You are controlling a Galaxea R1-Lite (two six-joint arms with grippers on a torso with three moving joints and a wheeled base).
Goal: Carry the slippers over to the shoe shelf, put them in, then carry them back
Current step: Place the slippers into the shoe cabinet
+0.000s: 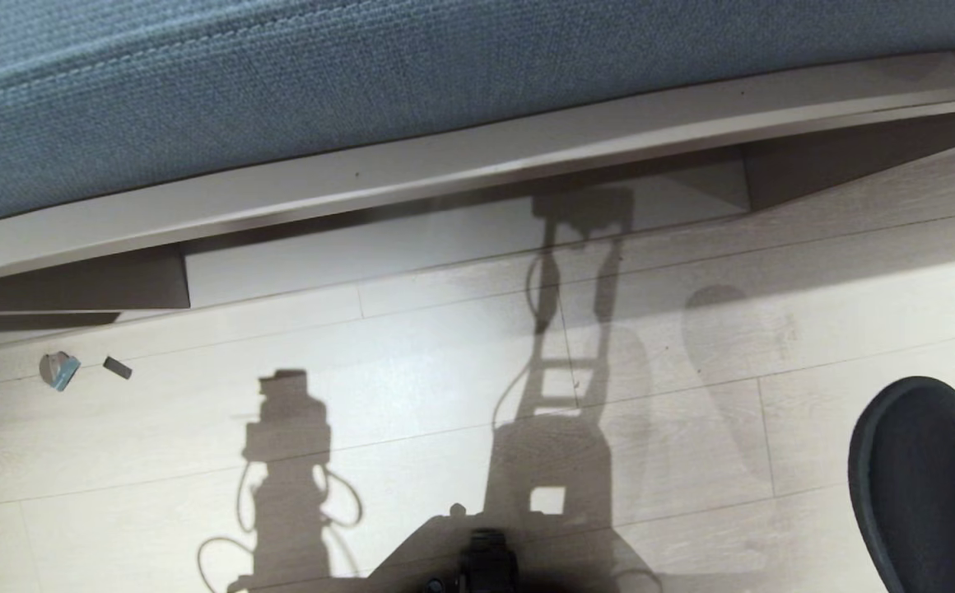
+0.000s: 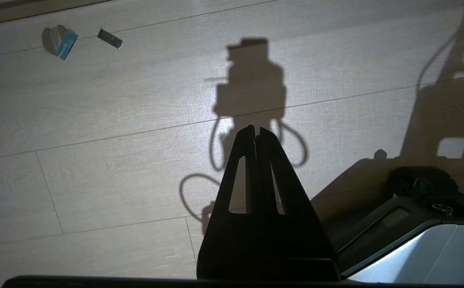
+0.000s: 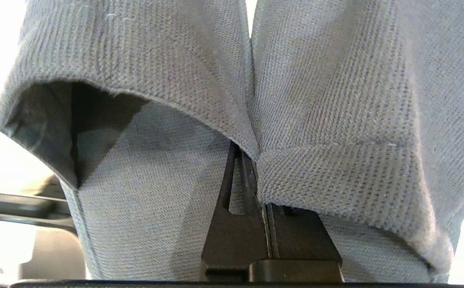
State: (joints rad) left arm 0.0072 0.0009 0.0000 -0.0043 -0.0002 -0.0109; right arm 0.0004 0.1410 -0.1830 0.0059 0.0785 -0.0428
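Both slippers (image 3: pixel 200 80) side by side, inner edges pinched in right claw (image 3: pixel 256 168).

Ribbed woven cloth slippers (image 3: pixel 336 100); matt pale wood-grain floor (image 1: pixel 444 395)

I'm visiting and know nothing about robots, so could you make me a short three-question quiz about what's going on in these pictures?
1. True or false: the right gripper has its fingers closed on the slippers.
2. What is the left gripper holding?
A. a slipper
B. nothing
C. a cable
3. Fill in: in the head view, a dark slipper toe shows at the lower ____ of the picture, above the pale wood floor.

Key:
1. True. Both slippers are pinched together where their inner edges meet.
2. B. Its fingers are shut and empty above the floor.
3. Right.
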